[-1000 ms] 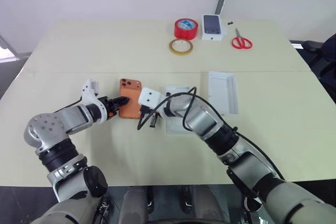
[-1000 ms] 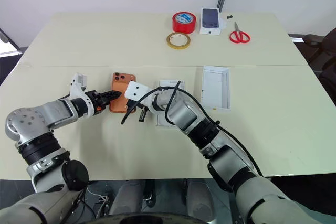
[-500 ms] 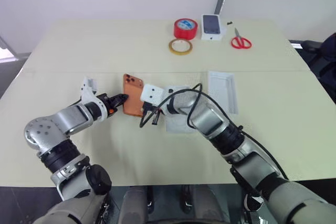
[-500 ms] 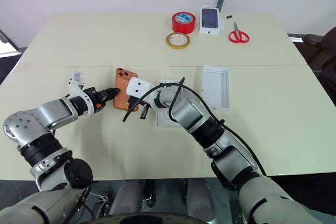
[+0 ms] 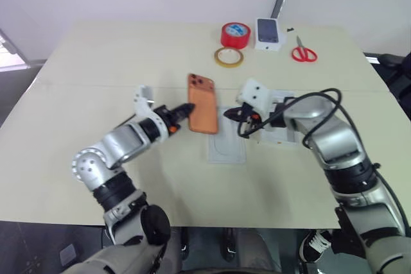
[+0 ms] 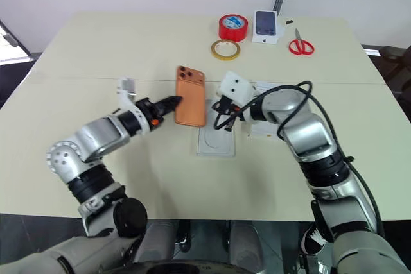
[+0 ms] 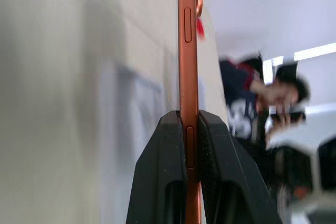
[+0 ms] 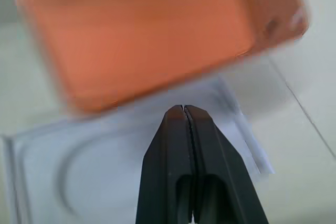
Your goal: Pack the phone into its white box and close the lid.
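Pinching the phone [image 5: 202,111] by its edge, the left tool [image 5: 182,112] holds it above the surface [image 5: 96,62]. Just beside it, the right tool [image 5: 231,113] is pressed together, empty.

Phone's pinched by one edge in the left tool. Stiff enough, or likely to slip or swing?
Probably stiff: the phone juts out flat from the left tool with no sag. Likely slippery: the pads grip only its thin smooth side rail. It may pivot, since most of its width hangs past the grip.
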### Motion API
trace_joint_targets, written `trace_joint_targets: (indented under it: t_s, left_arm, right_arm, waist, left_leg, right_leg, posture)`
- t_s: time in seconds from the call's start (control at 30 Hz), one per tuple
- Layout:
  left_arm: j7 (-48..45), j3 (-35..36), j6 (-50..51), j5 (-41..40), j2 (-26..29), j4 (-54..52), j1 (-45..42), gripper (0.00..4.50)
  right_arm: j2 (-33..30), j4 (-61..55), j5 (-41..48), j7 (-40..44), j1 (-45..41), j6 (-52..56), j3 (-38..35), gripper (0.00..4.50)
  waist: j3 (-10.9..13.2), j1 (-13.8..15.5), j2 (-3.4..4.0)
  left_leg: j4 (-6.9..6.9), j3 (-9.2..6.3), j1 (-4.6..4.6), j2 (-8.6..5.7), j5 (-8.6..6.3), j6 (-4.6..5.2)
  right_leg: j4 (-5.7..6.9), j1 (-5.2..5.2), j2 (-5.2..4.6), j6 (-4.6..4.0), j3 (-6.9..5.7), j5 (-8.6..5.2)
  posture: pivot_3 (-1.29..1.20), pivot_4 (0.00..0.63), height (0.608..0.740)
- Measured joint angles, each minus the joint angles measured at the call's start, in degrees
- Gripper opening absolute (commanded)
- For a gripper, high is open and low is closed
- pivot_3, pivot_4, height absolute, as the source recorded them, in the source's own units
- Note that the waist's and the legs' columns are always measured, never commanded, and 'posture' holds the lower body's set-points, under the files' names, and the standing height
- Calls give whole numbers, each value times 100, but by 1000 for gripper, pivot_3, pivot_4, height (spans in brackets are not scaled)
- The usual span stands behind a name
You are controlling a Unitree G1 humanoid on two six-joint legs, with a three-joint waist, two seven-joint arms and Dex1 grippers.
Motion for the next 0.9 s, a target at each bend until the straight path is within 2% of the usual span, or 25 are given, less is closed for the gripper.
trace_joint_targets:
  t_s: [0.2, 0.43, 0.7, 0.9]
  left_arm:
    - [801, -1118, -922, -627, 134, -62, 769, 28]
    - [825, -1988, -1855, -978, 531, -27, 972, 28]
    - [575, -2615, -2425, -1121, 843, 140, 1005, 28]
    - [420, -2954, -2688, -1122, 998, 172, 1012, 28]
  right_arm:
    - [-539, 27, 192, 1, 658, -220, -488, 0]
    - [-653, 102, 197, -165, 806, -384, -607, 0]
    - [-657, 266, 205, -233, 819, -518, -604, 0]
    - [-831, 232, 522, 87, 1095, -517, -630, 0]
  waist:
    - [2, 21, 1]
    - [2, 29, 1]
    - [3, 33, 1]
    - [2, 34, 1]
  left_leg:
    - [11, -12, 3, 15, 7, -12]
    - [16, -13, -1, 15, 7, -10]
    - [19, -14, -1, 14, 7, -10]
    - [20, -15, -1, 14, 7, -9]
  right_leg:
    - [2, 1, 32, -11, 0, 1]
    - [-12, 9, 25, -11, 0, 1]
    - [-13, 12, 25, -11, -1, 1]
    - [-13, 12, 26, -10, -1, 0]
  posture:
    - [0, 150, 740]
    - [0, 150, 740]
    - [0, 150, 740]
    - [0, 150, 740]
